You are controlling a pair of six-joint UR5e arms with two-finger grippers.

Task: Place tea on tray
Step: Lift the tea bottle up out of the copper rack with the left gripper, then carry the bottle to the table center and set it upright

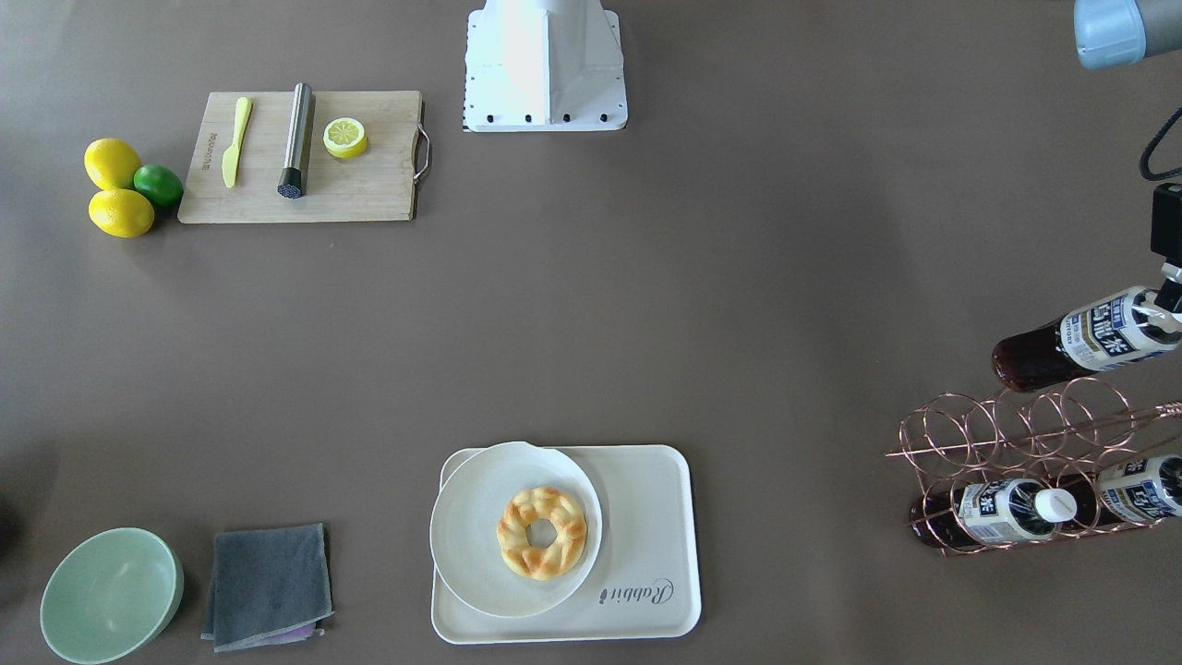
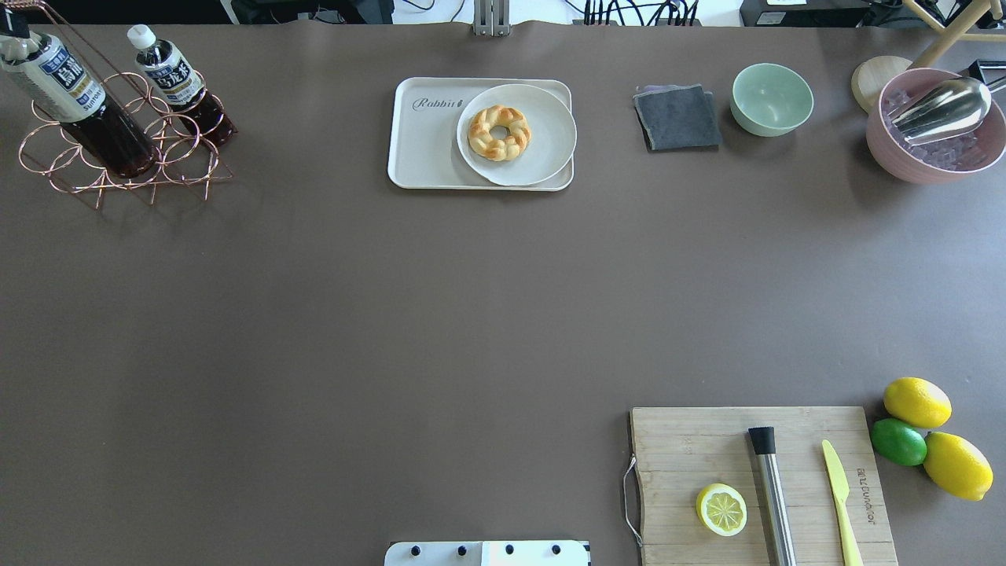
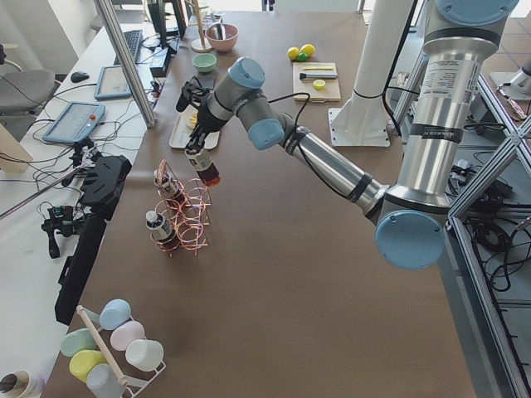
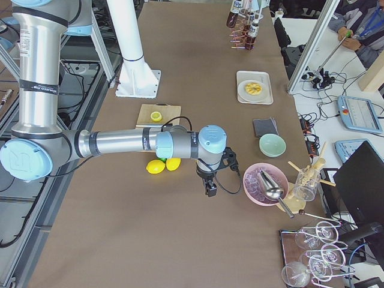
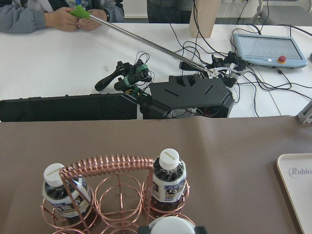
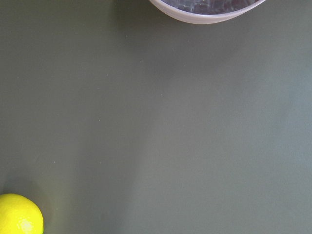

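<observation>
Now the left gripper is clamped on the cap end of the tea. The bottle hangs tilted from it, with the dark base lower than the label. The tea is in the air just above the copper wire rack, at the table's end on the robot's left. Whether its base touches the top rings cannot be told. Two more bottles lie inside the rings of this rack.

The tray is well apart from the tea, at the middle of the far edge of the table. A round white plate with a doughnut covers one half of it. The other half, with the grey lettering, is bare.

The right gripper hangs over the table between a lemon and a pink bowl. Whether its fingers are apart or together cannot be told.
</observation>
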